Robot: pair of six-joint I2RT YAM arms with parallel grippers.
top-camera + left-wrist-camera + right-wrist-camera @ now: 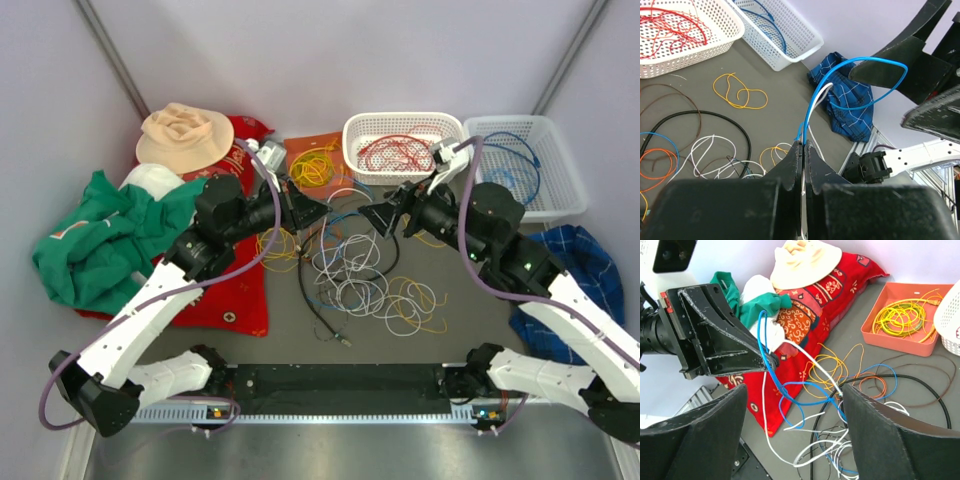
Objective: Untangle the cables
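The cables (362,280) lie in a loose tangle of white, blue, yellow, orange and black loops on the grey table centre. My left gripper (326,212) hangs above the tangle's far left. Its jaws (804,146) are shut on a blue cable (840,64) and a white cable (823,91). Both strands rise from the pile to it. My right gripper (374,216) faces it from the right, open (795,400). The lifted blue cable (771,371) and white cable (812,360) run down between its spread fingers (890,435). The blue loop curls around one right fingertip (880,70).
At the back stand a white basket (352,150) of red wires, a second basket (560,170) of blue wires and an orange tray (300,148) of yellow wires. A red cloth (225,295), green garment (90,245) and hat (183,135) lie left; a blue plaid cloth (575,262) lies right.
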